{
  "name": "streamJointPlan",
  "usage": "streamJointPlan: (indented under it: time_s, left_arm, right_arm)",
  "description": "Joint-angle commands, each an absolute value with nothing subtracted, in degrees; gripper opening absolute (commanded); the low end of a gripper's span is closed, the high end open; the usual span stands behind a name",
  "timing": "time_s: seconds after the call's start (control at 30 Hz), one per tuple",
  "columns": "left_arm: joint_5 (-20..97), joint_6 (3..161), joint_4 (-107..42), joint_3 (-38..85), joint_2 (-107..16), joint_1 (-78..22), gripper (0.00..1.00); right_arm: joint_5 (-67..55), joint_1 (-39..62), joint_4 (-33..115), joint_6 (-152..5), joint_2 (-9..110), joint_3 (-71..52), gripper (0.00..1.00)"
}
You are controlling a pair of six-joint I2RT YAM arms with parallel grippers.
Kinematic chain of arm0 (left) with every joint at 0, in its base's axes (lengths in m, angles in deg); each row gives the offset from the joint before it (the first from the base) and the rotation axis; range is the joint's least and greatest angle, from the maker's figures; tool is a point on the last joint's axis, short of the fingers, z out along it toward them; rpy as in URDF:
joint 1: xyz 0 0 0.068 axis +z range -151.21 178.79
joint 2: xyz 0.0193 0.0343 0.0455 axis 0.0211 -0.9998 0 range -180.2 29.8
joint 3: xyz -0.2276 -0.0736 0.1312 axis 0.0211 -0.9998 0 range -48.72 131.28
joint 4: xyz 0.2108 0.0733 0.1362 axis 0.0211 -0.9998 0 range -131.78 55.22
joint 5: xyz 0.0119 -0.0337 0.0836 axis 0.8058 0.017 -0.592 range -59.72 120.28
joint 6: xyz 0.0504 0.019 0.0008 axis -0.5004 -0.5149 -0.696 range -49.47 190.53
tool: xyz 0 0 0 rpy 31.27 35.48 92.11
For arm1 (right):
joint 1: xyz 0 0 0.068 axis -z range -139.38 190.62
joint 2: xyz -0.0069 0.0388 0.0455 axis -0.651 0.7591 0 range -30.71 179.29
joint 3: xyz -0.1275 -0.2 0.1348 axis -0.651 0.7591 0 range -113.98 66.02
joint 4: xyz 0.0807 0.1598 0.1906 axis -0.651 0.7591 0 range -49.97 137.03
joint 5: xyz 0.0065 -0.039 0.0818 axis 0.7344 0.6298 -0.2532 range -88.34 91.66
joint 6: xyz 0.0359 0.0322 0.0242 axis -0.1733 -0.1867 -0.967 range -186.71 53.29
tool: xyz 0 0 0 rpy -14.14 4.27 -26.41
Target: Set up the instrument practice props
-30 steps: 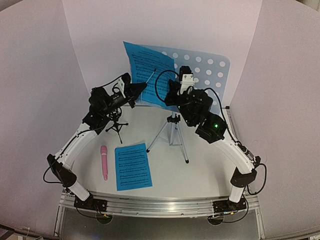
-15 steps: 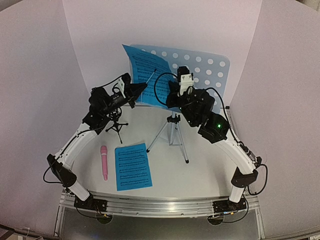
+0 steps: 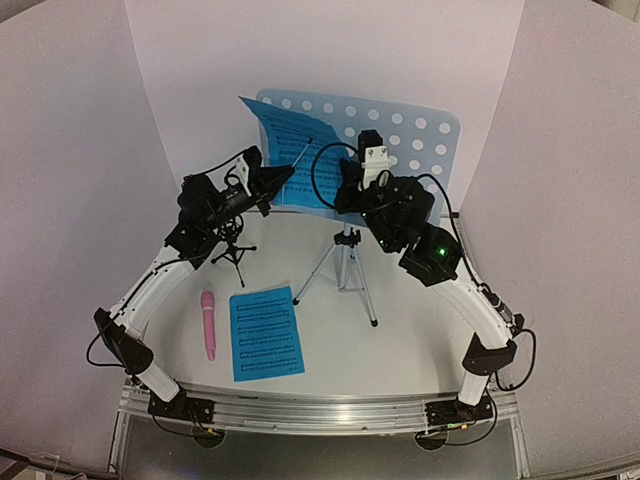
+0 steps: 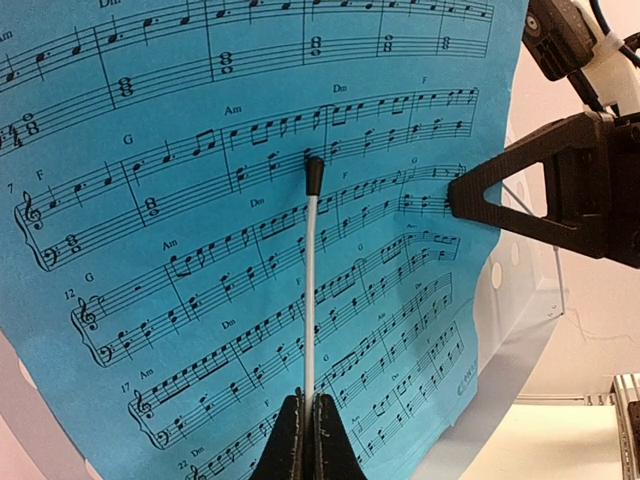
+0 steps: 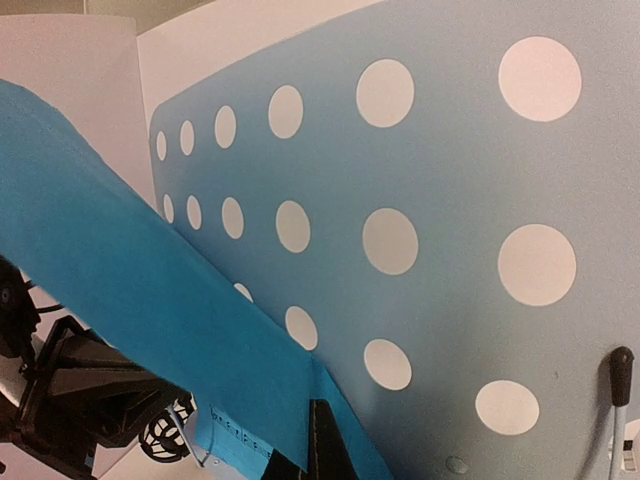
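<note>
1. While both arms are reaching toward the upper middle of the overhead view, I read the blue sheet (image 3: 290, 150) as propped on the left part of the pale-blue desk (image 3: 420, 135), above the tripod legs (image 3: 345, 265). The left fingers (image 3: 275, 180) sit at its lower left and the right fingers (image 3: 345, 195) at its right edge, so both are on it and neither arm is clearly nearer. A second sheet (image 3: 267, 333), the pink microphone (image 3: 208, 325) and the black mic mount (image 3: 235, 250) are on the worktop (image 3: 400, 330), the mount right beside the left arm.

2. Left wrist view: the left fingers (image 4: 290, 450) are together at bottom centre, clamped on the wire page-holder (image 4: 312, 260). Its long axis runs straight up the frame from them. Its black tip is at the middle of the sheet (image 4: 180, 250), on the camera side of the paper. One right finger (image 4: 540, 200) touches the sheet's right edge.

3. Right wrist view: the right fingers (image 5: 322, 445), at bottom centre, look pinched on the sheet's (image 5: 150, 300) lower corner. The sheet stands off the desk (image 5: 450, 200), and the gap widens toward the upper left of the frame. As I judge it, the coming move turns on swinging that free edge back flat against the desk, so the wire can lie over it.
</note>
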State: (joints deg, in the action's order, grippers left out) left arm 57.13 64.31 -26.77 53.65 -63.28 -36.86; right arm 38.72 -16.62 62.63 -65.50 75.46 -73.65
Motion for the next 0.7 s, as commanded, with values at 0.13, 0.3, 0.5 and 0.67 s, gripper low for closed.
streamJointPlan:
  time_s: [0.13,0.3,0.5,0.67]
  left_arm:
    - [58.7,63.5,-24.7,54.4,-63.4,-37.6,0.00]
    - [58.7,63.5,-24.7,54.2,-63.4,-37.6,0.00]
    - [58.6,63.4,-24.6,53.9,-63.4,-37.6,0.00]
    - [58.7,63.4,-24.5,53.9,-63.5,-37.6,0.00]
  right_arm:
    - [39.7,-16.5,61.6,-66.3,74.0,-72.5,0.00]
    - [40.2,-16.5,60.7,-68.5,73.2,-70.6,0.00]
    - [40.3,-16.5,59.6,-68.1,72.7,-70.0,0.00]
    - [40.9,-16.5,56.7,-68.1,72.3,-69.0,0.00]
